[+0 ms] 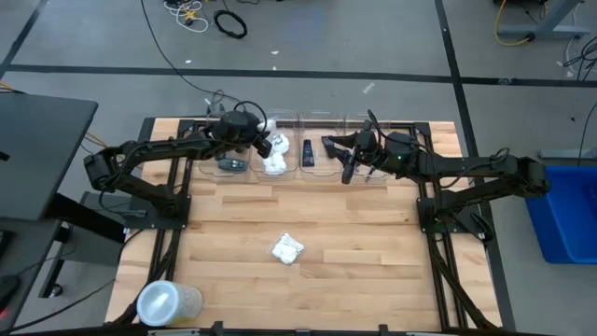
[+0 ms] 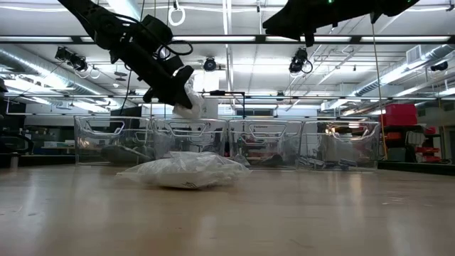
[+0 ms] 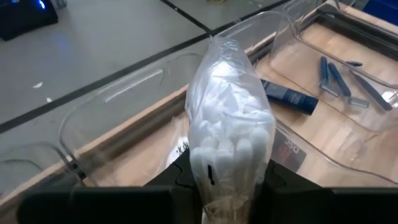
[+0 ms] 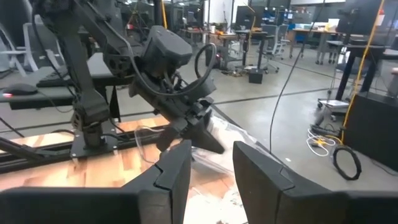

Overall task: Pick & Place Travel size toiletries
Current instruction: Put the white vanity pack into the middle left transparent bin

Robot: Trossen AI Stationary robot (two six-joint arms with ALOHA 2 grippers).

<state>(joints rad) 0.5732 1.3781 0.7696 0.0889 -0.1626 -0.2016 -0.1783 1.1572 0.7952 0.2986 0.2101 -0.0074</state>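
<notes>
Wooden table (image 1: 373,233) bears clear bins (image 1: 322,154), a white packet (image 1: 287,249), a round container (image 1: 168,302).

The middle of the bench (image 1: 373,233) is open, with one white packet (image 1: 287,248) lying there (bins (image 1: 317,149) line the far edge).

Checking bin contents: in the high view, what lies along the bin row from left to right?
Dark grey case → white packet held by the left tool → white packets in a bin → black tube → right tool.
</notes>
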